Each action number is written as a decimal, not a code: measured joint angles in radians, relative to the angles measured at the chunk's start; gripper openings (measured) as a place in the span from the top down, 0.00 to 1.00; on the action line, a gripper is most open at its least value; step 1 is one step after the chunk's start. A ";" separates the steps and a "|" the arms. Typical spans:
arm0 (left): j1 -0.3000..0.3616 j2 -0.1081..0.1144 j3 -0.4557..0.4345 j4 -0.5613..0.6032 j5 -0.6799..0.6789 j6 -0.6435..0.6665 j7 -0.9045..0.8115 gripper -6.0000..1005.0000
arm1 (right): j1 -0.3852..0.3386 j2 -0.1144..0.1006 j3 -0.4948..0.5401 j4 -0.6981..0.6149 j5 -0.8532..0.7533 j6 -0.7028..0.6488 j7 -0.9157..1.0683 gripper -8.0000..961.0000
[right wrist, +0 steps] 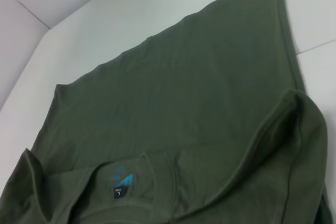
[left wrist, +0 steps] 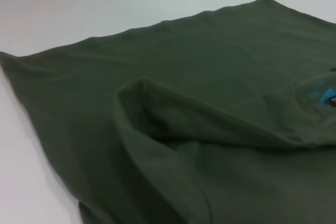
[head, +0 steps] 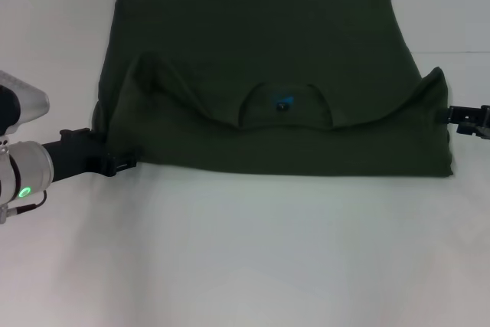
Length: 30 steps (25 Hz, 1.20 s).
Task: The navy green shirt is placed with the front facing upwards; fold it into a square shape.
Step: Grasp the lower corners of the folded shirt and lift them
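One navy green shirt (head: 268, 59) between two end effectors, left (head: 115, 165), right (head: 452, 115)

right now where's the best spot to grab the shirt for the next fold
Probably the two outer ends of the folded-over shoulder band on the navy green shirt, coming in level from each side. The ends stand up as raised, doubled peaks, so fingers can close over them. The left claw sits at the shirt's left edge and the right claw at its right peak.
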 joint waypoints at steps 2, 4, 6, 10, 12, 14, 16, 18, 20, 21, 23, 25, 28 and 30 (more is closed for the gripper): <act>0.000 0.000 0.003 0.005 0.003 0.005 0.001 0.33 | 0.000 0.000 0.001 0.000 0.000 0.000 0.000 0.27; 0.001 0.000 0.007 0.008 0.009 0.001 0.001 0.33 | 0.000 0.000 0.001 0.000 0.000 0.000 0.000 0.27; 0.000 0.001 0.007 0.009 0.013 -0.014 -0.004 0.35 | -0.001 0.000 0.002 -0.002 0.000 0.000 0.001 0.27; -0.002 0.002 0.005 0.011 0.013 -0.022 -0.009 0.42 | -0.001 0.000 0.008 -0.004 0.000 0.000 0.001 0.27; -0.004 0.003 0.008 0.011 0.014 -0.022 -0.010 0.50 | -0.001 0.000 0.012 -0.005 0.000 0.000 0.001 0.27; -0.006 0.004 0.008 0.011 0.015 -0.022 -0.010 0.57 | -0.002 0.000 0.012 -0.005 0.000 0.000 0.001 0.27; -0.008 0.005 0.009 0.011 0.021 -0.022 -0.010 0.66 | -0.003 0.000 0.012 -0.006 0.000 0.000 0.001 0.27; -0.009 0.005 0.009 0.011 0.027 -0.023 -0.010 0.75 | -0.006 -0.003 0.011 -0.006 0.000 -0.002 0.001 0.27; -0.010 0.005 0.010 0.011 0.029 -0.023 -0.010 0.84 | -0.008 -0.009 0.008 -0.006 -0.003 -0.007 0.001 0.27; -0.010 0.005 0.011 0.011 0.029 -0.023 -0.011 0.87 | -0.008 -0.012 0.007 -0.006 -0.005 -0.013 0.001 0.27; -0.010 0.005 0.012 0.011 0.029 -0.023 -0.011 0.91 | -0.009 -0.019 0.003 -0.005 -0.011 -0.026 0.001 0.27; -0.010 0.005 0.012 0.014 0.029 -0.021 -0.011 0.96 | -0.009 -0.025 0.001 -0.006 -0.026 -0.040 0.011 0.27; -0.002 0.003 0.010 0.035 0.029 -0.013 -0.015 0.98 | -0.010 -0.031 -0.001 -0.008 -0.051 -0.061 0.032 0.27; 0.007 0.002 0.011 0.049 0.029 -0.004 -0.027 0.98 | -0.011 -0.032 -0.001 -0.007 -0.061 -0.068 0.036 0.27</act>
